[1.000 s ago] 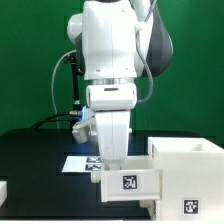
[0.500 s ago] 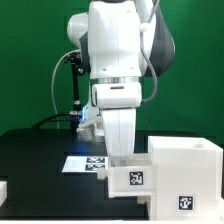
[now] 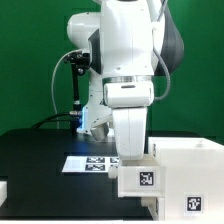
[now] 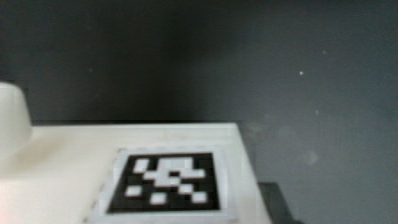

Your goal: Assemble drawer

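Observation:
My gripper (image 3: pixel 134 158) is shut on a small white tray (image 3: pixel 141 179), whose square tag faces the camera. It holds the tray partly inside the large white housing (image 3: pixel 190 170) at the exterior view's right. My fingertips are hidden behind the tray. In the wrist view the tray's white face and tag (image 4: pixel 169 182) fill the lower part over the black table. A dark finger (image 4: pixel 279 205) shows beside the tray.
The marker board (image 3: pixel 88 162) lies on the black table (image 3: pixel 35 165) behind the tray. Another white part (image 3: pixel 4 190) sits at the exterior view's left edge. A black stand with cables (image 3: pixel 78 90) rises at the back.
The arm has carried the tray a little toward the exterior view's right.

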{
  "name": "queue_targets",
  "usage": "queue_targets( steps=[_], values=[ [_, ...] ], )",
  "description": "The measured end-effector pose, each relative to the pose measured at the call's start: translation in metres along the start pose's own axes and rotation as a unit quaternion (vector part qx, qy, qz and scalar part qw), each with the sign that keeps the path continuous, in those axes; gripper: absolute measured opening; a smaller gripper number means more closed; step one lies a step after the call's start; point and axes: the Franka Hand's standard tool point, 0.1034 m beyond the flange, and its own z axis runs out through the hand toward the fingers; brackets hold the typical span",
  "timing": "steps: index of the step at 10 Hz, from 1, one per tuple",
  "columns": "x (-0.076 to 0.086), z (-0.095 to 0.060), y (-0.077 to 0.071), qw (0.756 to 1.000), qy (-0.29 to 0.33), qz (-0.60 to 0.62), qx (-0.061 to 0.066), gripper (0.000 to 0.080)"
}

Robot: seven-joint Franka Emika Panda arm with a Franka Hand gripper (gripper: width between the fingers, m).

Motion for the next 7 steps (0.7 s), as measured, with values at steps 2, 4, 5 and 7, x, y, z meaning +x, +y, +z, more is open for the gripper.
queue_targets(
  steps=[2,4,5,7],
  values=[
    [-0.0007,0.0003,-0.0014,1.0,0.0,0.004,-0.003,0.0038],
    [-0.0014,0.0004,-0.0012,1.0,0.0,0.005,-0.002,0.0103],
    [-0.0014,0.0008,-0.0014,1.0,0.0,0.005,-0.002,0.0103],
    [0.0027,-0.0052,0.002,1.0,0.0,0.004,-0.005,0.0317]
  ],
)
